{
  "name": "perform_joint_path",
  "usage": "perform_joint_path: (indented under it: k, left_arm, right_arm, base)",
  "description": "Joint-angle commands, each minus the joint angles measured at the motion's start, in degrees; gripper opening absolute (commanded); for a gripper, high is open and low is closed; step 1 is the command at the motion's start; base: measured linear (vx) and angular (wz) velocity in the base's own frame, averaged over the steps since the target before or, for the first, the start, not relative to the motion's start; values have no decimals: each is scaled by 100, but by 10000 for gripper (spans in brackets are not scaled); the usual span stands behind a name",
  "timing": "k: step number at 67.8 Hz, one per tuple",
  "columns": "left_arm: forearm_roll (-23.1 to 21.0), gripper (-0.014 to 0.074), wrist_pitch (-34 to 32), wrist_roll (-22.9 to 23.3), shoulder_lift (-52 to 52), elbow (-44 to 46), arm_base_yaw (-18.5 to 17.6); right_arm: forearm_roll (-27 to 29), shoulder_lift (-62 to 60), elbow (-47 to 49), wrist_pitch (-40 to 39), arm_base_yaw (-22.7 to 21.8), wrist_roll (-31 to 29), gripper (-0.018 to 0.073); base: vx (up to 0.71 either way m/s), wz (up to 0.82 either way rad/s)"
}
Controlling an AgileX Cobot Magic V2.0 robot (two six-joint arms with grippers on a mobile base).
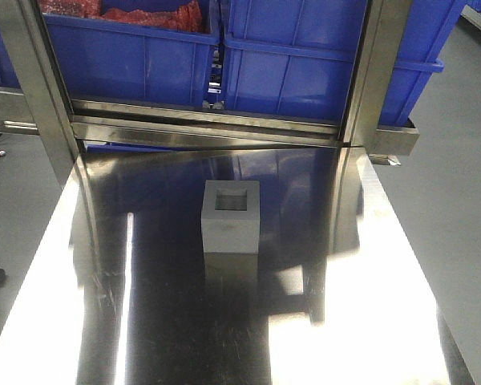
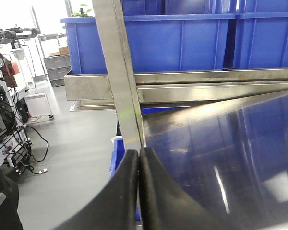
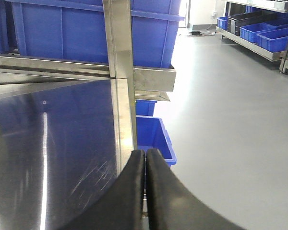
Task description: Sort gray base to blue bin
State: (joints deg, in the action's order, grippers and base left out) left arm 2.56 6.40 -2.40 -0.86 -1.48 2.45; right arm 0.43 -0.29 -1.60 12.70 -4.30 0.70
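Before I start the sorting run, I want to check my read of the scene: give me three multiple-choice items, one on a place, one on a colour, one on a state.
1. The gray base stands: A on the floor; B on the steel table; C on a chair.
2. The load in the left blue bin is: A green; B yellow; C red.
3. The left fingers are: A wide open; B shut on the base; C shut, empty.

Answers: 1 B, it sits mid-table with its recess up. 2 C, red shows above the rim. 3 C, the wrist view shows them pressed together with nothing between.
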Motion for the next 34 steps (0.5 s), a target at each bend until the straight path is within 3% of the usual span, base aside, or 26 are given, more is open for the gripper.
perform_joint_path:
  k: [1, 34]
  left_arm:
    - [-8, -6, -424, 16, -57, 115, 11]
    - [-8, -6, -424, 16, -57, 115, 11]
  right_arm:
    - [-43, 104, -11, -427, -30, -70, -5]
    - [-43, 104, -11, -427, -30, -70, -5]
  base:
    - [0, 0]
    - [0, 0]
